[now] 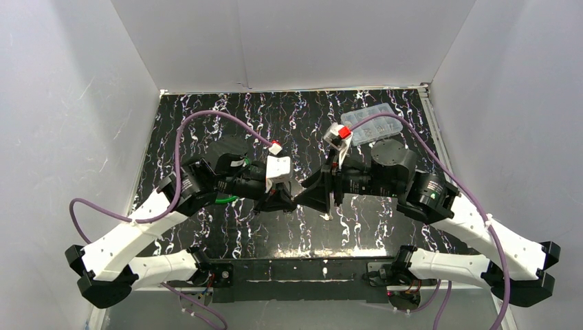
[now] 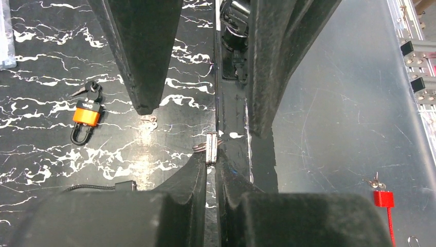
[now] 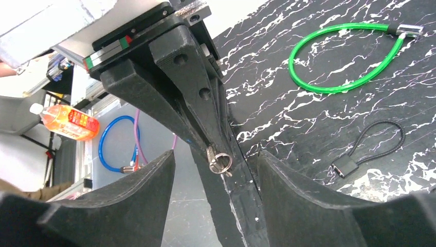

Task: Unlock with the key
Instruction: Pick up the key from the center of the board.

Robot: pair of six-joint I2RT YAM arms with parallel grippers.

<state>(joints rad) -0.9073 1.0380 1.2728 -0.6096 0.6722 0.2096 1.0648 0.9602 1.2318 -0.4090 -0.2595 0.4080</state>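
My left gripper is shut on a small pair of silver keys on a split ring, held edge-on above the mat. In the right wrist view the keys stick out of the left fingertips. My right gripper is open, with its fingers on either side of the left gripper's tip and apart from the keys. In the top view both grippers meet at mid-table, left and right. An orange padlock with its own key lies on the mat, away from both grippers.
A green cable lock and a black cable lock lie on the mat. A red cable lock with keys lies on the grey surface beside the mat. A clear plastic box sits at the back right.
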